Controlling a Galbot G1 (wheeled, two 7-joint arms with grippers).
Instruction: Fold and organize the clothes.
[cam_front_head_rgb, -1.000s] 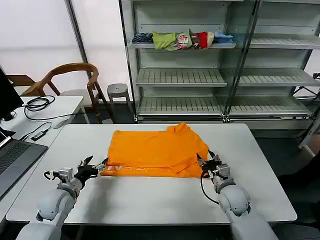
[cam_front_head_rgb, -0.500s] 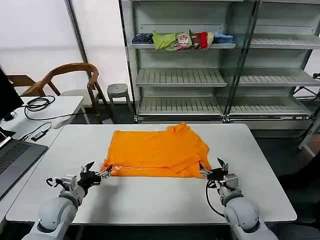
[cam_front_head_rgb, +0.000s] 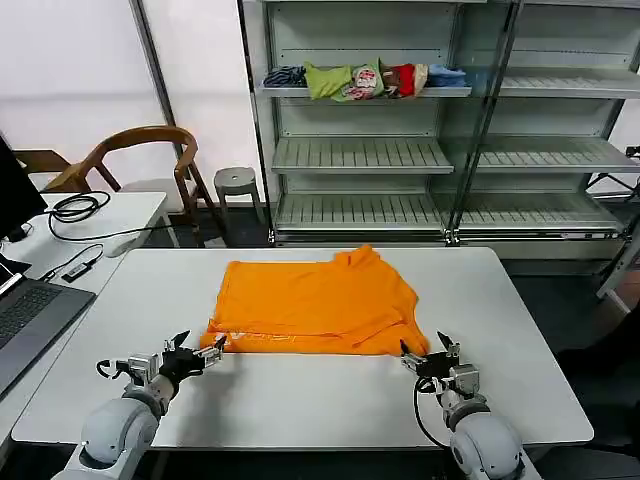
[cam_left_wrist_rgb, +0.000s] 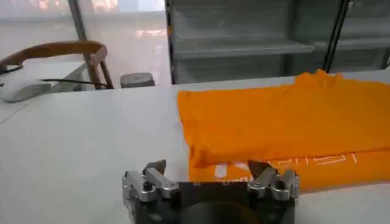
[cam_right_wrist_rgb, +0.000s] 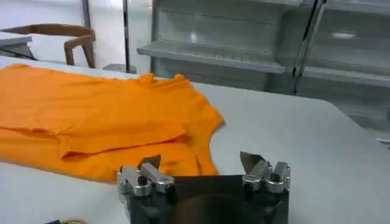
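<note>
While the orange T-shirt lies partly folded in the middle of the white table, its near hem is doubled over with the white lettering showing along that edge, and neither of your 2 grippers has hold of it. Your left gripper sits low over the table with its fingers spread apart and empty, the shirt's near left corner just ahead of its tips. Your right gripper is likewise spread and empty, with the near right corner just ahead and slightly inward of it.

Watch the folded layers: I judge that if you close on only the top ply at either corner, the fold will peel apart when you lift. If 1 gripper catches cloth and the other closes on air, the shirt will likely skew or drag across the table. Coming in too low risks scraping fingertips on the tabletop and pushing the hem into a bunch rather than getting under it.
</note>
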